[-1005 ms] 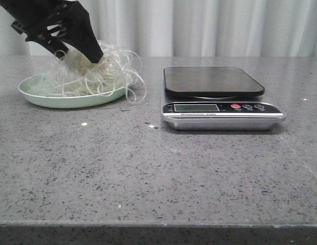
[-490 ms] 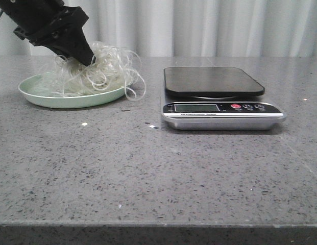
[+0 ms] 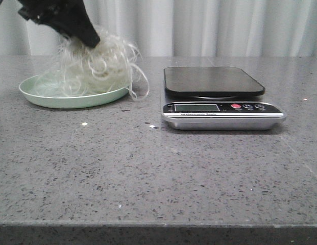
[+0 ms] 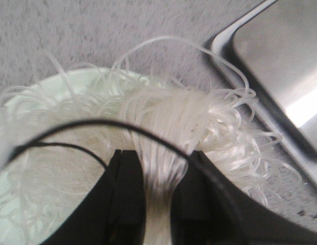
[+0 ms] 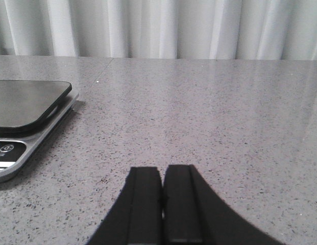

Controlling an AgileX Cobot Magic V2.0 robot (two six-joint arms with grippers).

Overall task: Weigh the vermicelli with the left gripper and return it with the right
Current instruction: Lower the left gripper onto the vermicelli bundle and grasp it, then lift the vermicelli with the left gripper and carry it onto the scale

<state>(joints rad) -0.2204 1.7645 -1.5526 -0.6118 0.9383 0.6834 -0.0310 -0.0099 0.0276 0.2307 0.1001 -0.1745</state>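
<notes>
At the upper left, the left gripper (image 3: 91, 41) pinches the vermicelli (image 3: 99, 69) above the plate (image 3: 46, 95). The right gripper (image 5: 163, 196) is pressed together, holding nothing.

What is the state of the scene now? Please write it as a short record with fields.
left gripper: shut on a bundle of the vermicelli, above the plate
vermicelli: partly raised, lower strands hang into the plate
plate: pale green, on the table left of the scale
scale: platform bare, display shows no readable figure
right gripper: shut, holds nothing, low over the table to the right of the scale
</notes>
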